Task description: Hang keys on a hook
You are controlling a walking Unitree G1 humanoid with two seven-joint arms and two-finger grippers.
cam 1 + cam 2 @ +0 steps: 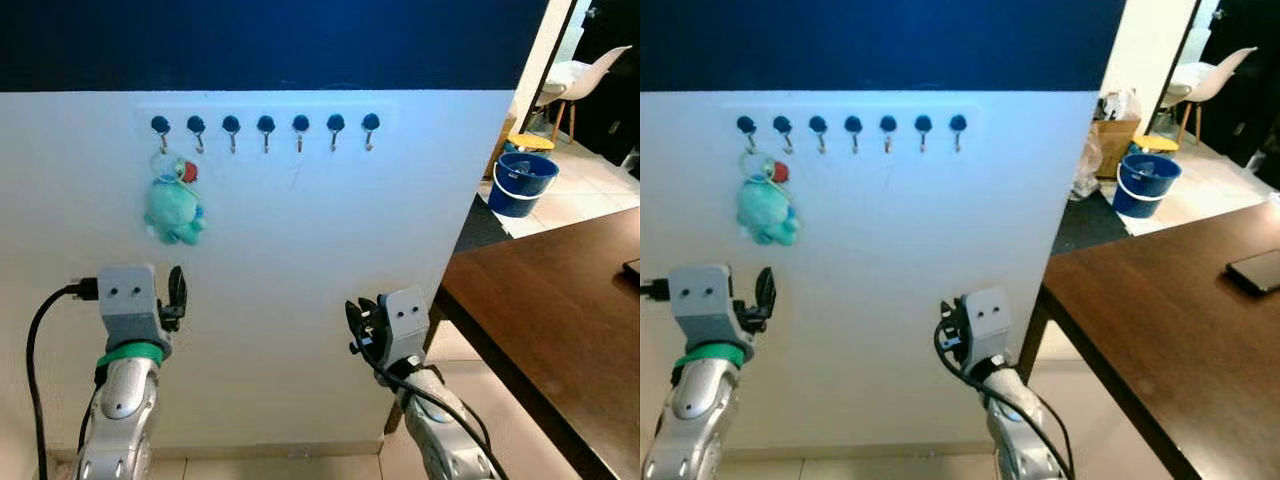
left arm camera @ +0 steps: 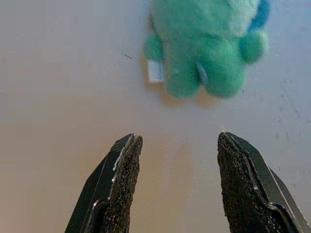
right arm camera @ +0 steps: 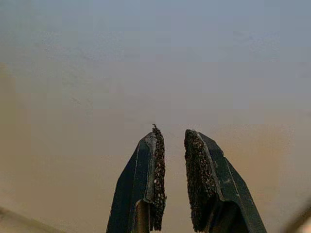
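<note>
Seven hooks (image 1: 265,125) in a row on white wall (image 1: 300,300). One teal plush keychain (image 1: 174,208) hanging from leftmost hook. Left gripper (image 2: 175,160) spread wide just below plush. Right gripper (image 3: 171,138) nearly closed, empty, facing bare wall. Brown table (image 1: 560,310), blue bucket (image 1: 522,182) to right.
</note>
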